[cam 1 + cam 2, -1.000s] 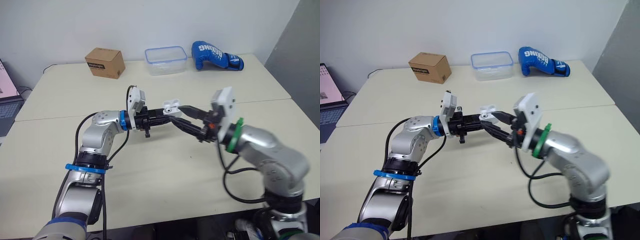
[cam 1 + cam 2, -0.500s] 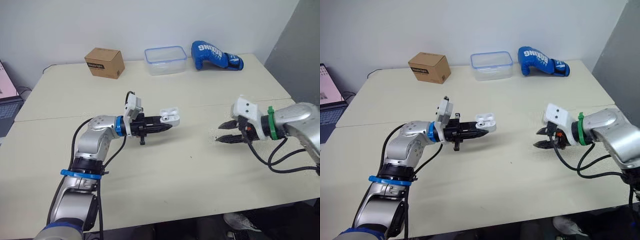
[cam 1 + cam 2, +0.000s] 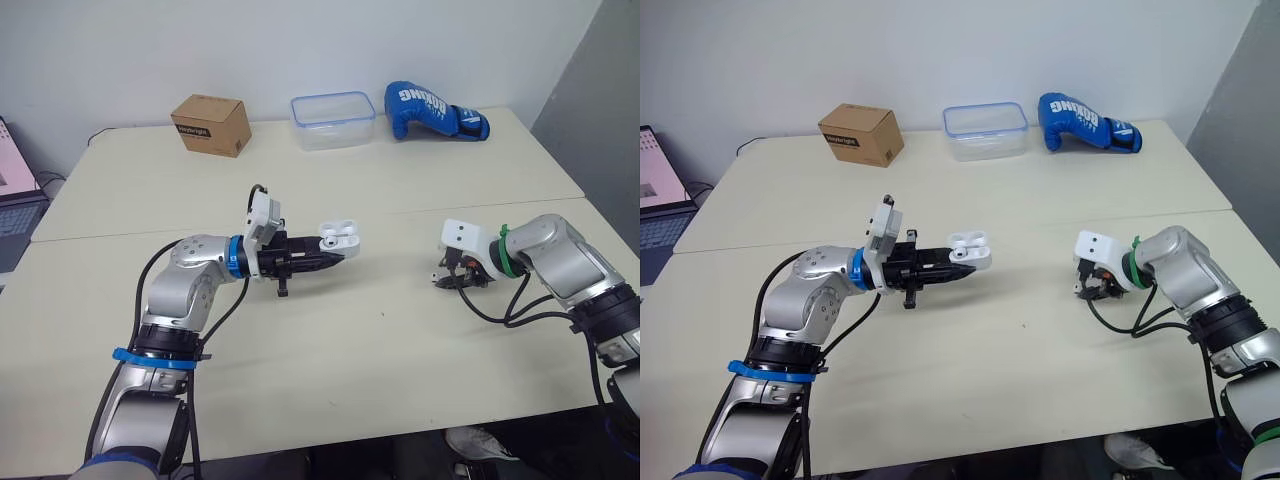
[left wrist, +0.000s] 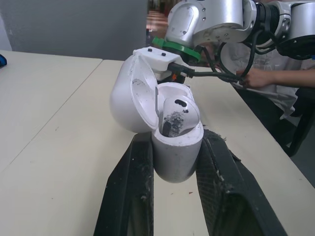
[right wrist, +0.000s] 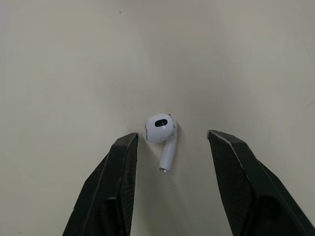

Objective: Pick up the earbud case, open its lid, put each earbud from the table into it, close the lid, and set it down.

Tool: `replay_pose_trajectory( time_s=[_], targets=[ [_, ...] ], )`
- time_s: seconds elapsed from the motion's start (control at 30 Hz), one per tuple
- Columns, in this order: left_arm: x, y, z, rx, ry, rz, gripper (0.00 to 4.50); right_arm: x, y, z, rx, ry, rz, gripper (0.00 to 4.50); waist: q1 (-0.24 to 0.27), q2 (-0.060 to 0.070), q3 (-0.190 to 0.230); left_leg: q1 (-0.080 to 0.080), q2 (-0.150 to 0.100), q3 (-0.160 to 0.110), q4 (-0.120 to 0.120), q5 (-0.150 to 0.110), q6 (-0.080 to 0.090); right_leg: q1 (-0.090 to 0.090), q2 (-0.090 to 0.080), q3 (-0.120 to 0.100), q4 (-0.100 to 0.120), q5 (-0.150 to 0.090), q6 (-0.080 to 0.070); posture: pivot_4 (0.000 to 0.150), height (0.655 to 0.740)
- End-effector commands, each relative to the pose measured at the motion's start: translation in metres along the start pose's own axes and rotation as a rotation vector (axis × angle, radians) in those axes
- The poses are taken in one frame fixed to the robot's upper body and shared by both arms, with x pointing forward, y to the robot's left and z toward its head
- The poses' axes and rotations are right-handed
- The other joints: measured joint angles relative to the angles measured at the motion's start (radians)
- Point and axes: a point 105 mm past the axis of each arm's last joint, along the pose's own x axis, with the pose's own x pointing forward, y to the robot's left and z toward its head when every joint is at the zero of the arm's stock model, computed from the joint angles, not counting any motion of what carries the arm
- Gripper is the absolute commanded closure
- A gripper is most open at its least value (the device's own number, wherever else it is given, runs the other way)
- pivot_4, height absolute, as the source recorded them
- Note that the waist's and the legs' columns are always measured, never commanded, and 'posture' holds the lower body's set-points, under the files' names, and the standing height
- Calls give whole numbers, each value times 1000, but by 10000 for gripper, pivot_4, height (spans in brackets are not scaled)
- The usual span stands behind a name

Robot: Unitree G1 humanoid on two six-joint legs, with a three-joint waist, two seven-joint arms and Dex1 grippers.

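My left gripper (image 3: 322, 254) is shut on the white earbud case (image 4: 160, 129), held above the table's middle with its lid flipped open. One earbud (image 4: 176, 114) sits inside the case. My right gripper (image 5: 172, 140) is open and points down at the table on the right, its fingertips (image 5: 125, 147) on either side of a white earbud (image 5: 162, 134) lying flat on the table. In the eye views the right gripper (image 3: 452, 279) hovers just over the table, that earbud just showing at its fingertips.
Along the far edge stand a brown cardboard box (image 3: 210, 125), a clear plastic container (image 3: 332, 120) and a blue boxing glove (image 3: 432, 110). A laptop (image 3: 15, 200) lies at the far left. A person's hand (image 4: 258, 78) shows beyond the table in the left wrist view.
My right gripper left the case, swung right and lowered over the earbud on the table. The left gripper kept hold of the open case, shifting slightly.
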Motion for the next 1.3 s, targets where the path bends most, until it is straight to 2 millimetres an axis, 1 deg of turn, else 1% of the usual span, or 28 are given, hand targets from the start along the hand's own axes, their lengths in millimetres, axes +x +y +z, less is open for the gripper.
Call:
replay_pose_trajectory(
  time_s=[0.03, 0.33, 1.3],
  targets=[
    [-3, -2, 13, 45, -30, 4, 37081, -7, -6, 2, -24, 8, -8, 21916, 0, 0, 0, 0, 0, 0, 0, 0, 0, 0, 0, 0, 0, 0, 0, 1500, 7307],
    [-2, -1, 13, 43, -29, 8, 37081, -2, -2, 5, -17, -4, 15, 21916, 2, 0, 0, 0, 0, 0, 0, 0, 0, 0, 0, 0, 1, 0, 0, 1500, 7307],
    [-1, -7, 10, 32, -11, -19, 37081, 5, -1, 11, -34, -11, 40, 21916, -1, 0, 0, 1, 0, 0, 0, 0, 0, 0, 0, 0, 1, 0, 0, 1500, 7307]
  ],
)
